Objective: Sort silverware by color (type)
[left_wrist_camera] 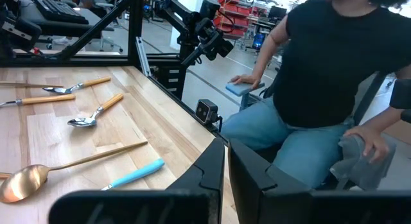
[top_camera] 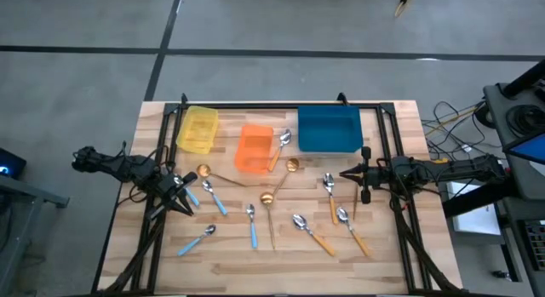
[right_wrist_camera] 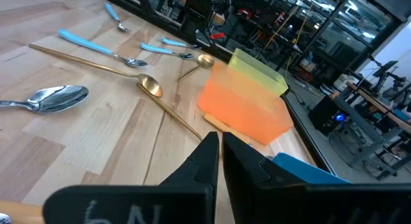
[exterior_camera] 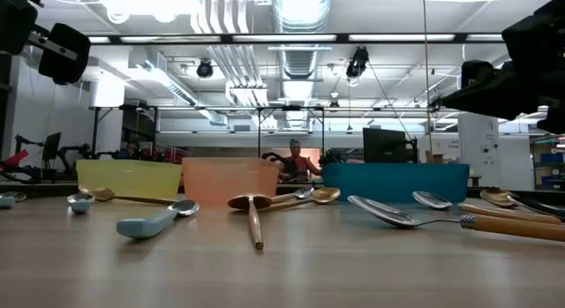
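Note:
Small spoons lie scattered flat on the wooden table (top_camera: 400,271). Blue-handled ones (top_camera: 213,197) (top_camera: 252,226) (top_camera: 196,240) are left of centre. Thin gold ones (top_camera: 223,176) (top_camera: 269,216) lie in the middle. Orange-handled ones (top_camera: 330,199) (top_camera: 313,233) (top_camera: 352,231) are at the right. One more spoon (top_camera: 281,146) lies against the orange bin's right side. My left gripper (top_camera: 182,202) hovers shut over the table's left part, beside the blue-handled spoons. My right gripper (top_camera: 344,173) hovers shut at the right, below the blue bin. Both sets of fingers (left_wrist_camera: 225,179) (right_wrist_camera: 218,153) hold nothing.
A yellow bin (top_camera: 197,129), an orange bin (top_camera: 254,148) and a blue bin (top_camera: 329,129) stand in a row along the far edge. A black frame (top_camera: 387,139) runs around the tabletop. A seated person (left_wrist_camera: 321,76) shows beyond the table edge in the left wrist view.

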